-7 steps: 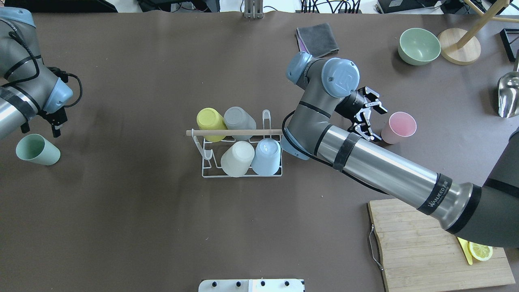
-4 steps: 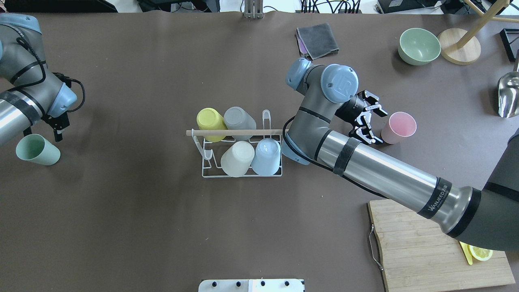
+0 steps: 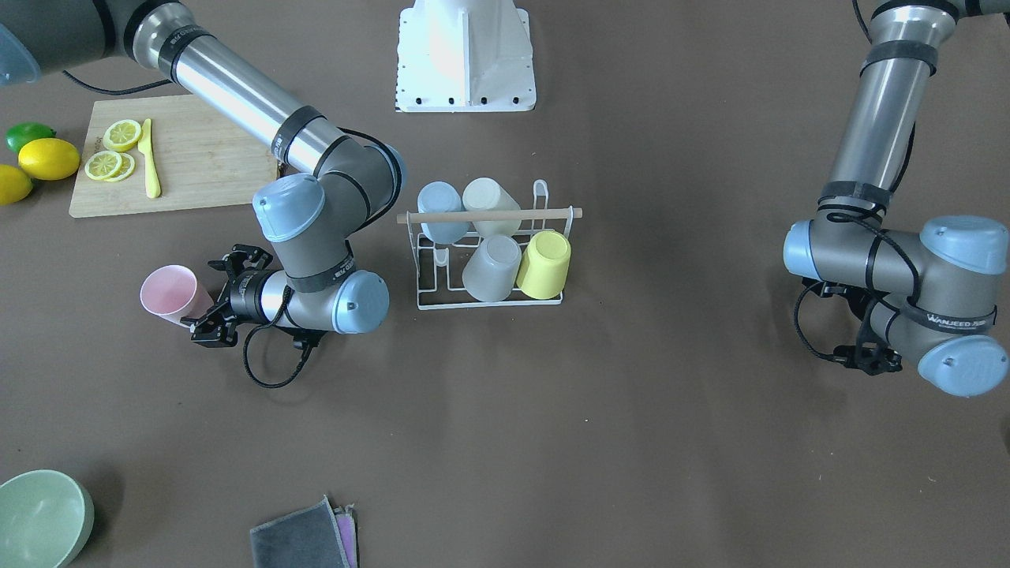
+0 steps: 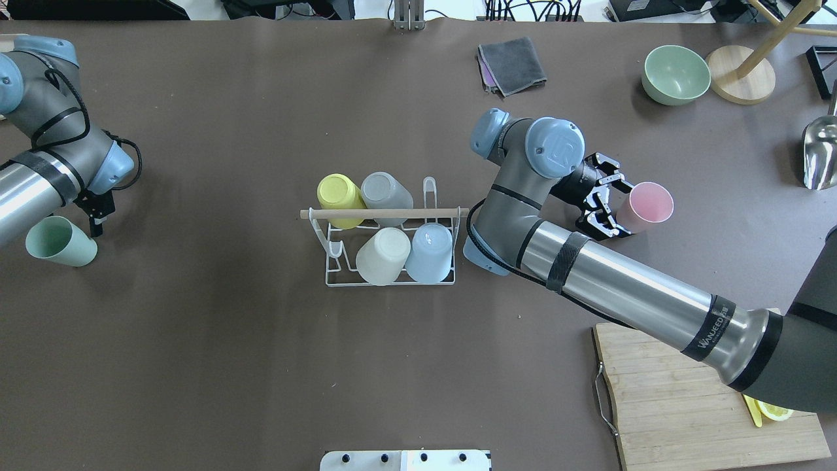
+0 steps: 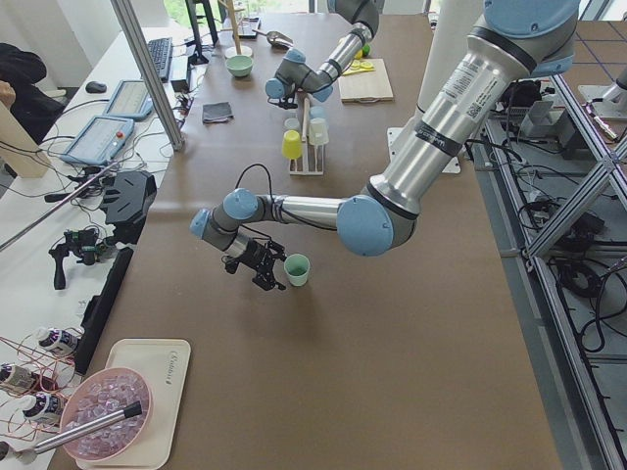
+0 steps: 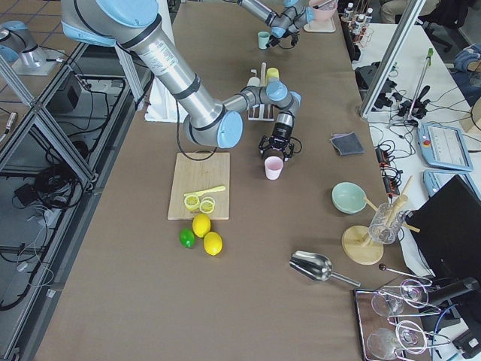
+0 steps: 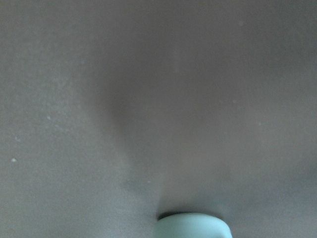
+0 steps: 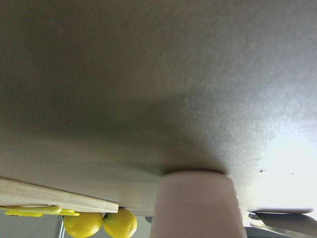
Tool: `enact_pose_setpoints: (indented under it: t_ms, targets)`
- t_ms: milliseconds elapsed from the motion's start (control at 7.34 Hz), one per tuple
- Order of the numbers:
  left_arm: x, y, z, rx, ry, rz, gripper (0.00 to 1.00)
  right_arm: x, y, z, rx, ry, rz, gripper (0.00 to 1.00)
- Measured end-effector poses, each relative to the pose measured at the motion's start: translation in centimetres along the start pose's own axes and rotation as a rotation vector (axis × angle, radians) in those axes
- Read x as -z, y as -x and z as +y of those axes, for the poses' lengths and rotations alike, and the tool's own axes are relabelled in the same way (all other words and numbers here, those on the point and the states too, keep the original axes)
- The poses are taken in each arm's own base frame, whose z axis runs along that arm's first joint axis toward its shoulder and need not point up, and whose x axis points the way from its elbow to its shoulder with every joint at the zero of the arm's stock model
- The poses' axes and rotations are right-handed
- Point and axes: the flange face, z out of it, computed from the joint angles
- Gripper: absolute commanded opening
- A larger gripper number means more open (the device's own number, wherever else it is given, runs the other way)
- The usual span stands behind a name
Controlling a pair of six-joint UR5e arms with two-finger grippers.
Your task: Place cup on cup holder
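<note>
The cup holder (image 4: 392, 213), a white wire rack with a wooden rod, stands mid-table and carries yellow, grey, cream and light blue cups upside down. To its right a pink cup (image 4: 647, 204) stands upright. My right gripper (image 4: 621, 208) is open, one finger on each side of the cup's lower body; the right wrist view shows the pink cup (image 8: 198, 206) close at the bottom. At the far left a green cup (image 4: 60, 241) stands upright. My left gripper (image 4: 97, 212) hangs open just beside it, partly hidden under the wrist. In the front view the rack (image 3: 489, 214) and the pink cup (image 3: 167, 290) show.
A wooden cutting board (image 4: 693, 405) with lemon slices lies front right. A green bowl (image 4: 676, 74), a round wooden stand (image 4: 740, 74), a metal scoop (image 4: 820, 154) and a folded grey cloth (image 4: 512, 64) sit along the back. Whole lemons (image 3: 47, 158) lie by the board.
My right gripper has moved right toward the pink cup until its fingers straddle it. The left wrist has shifted slightly right, staying beside the green cup.
</note>
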Motion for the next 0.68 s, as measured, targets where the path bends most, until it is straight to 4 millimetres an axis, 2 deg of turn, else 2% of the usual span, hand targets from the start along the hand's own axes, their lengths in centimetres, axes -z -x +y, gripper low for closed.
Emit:
enact_pose_setpoints:
  t_ms: [272,681]
  targets:
    - [-0.3,-0.4,-0.2,-0.003,0.021,-0.001,0.97,-0.6,-0.4,0.0,0.020,0.002,0.020,1.00]
    - [-1.0,0.0,-0.2,-0.020,0.051,0.005,0.97,-1.6,-1.0,0.2,0.027,0.011,0.029,1.00]
